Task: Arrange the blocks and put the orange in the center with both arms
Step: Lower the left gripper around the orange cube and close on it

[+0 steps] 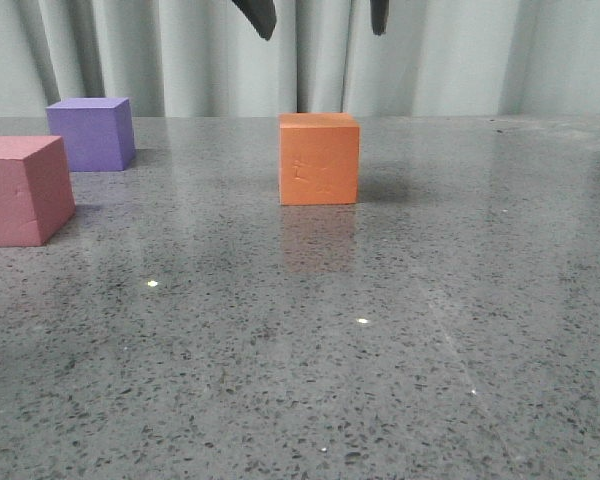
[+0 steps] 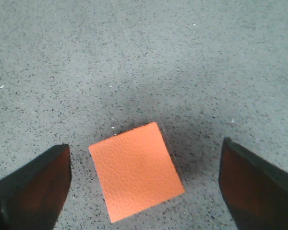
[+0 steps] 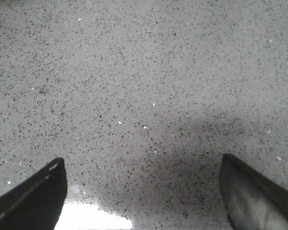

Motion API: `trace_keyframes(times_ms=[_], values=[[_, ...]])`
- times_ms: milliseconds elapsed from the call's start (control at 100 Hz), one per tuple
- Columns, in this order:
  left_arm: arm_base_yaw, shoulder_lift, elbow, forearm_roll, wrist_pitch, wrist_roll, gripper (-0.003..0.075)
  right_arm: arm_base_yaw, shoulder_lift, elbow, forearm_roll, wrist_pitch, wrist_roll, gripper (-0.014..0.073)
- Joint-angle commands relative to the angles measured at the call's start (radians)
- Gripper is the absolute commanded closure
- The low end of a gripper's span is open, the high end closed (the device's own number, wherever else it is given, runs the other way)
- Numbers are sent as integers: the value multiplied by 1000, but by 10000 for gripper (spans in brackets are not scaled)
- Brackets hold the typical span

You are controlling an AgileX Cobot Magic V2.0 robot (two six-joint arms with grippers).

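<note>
Grey speckled stone worktop (image 1: pixel 400 330) across the whole lower front view, glossy enough to mirror the cubes, with a pale pleated curtain (image 1: pixel 460 55) hanging behind its far edge. Pink-red foam cube (image 1: pixel 20 190) at the left edge of the front view, partly cut off by the frame, nearest the camera of the three. Orange foam cube (image 1: pixel 319 158) near the middle of the worktop, upright, faint scuffs on its camera-facing side, well apart from the other two. Purple foam cube (image 1: pixel 92 133) farther back on the left, just behind the pink-red one and not touching it. Left claw (image 2: pixel 144 184) spread wide, hovering above the orange cube (image 2: pixel 136 170) in the left wrist view, with the cube lying between the two dark fingers (image 2: pixel 33 189) and turned slightly askew to them, clear gaps on both sides, an orange glow reflected on the fingers' inner faces. Same claw seen in the front view only as two dark fingertips (image 1: pixel 258 15) at the top edge, above the orange cube and clear of it. Right claw (image 3: pixel 143 189) likewise spread wide, holding nothing, with only bare speckled worktop (image 3: pixel 144 86) between its fingers (image 3: pixel 36 196) and a bright glare patch near one of them.
</note>
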Motion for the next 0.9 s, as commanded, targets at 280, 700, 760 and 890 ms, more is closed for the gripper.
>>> trace_keyframes(times_ms=[280,700,760,890], values=[[-5,1,-39,45,-24,-57,133,-2,2,-21,-3,-53,-9,-43],[-1,71,-39,45,-24,-92,133,1,2,-21,-3,-56,-9,-43],[5,83,-39,45,-24,-105,133,1,2,-21,-3,-55,-9,-43],[13,101,-39,35,-24,-109,133,1,2,-21,-3,-55,-9,-43]])
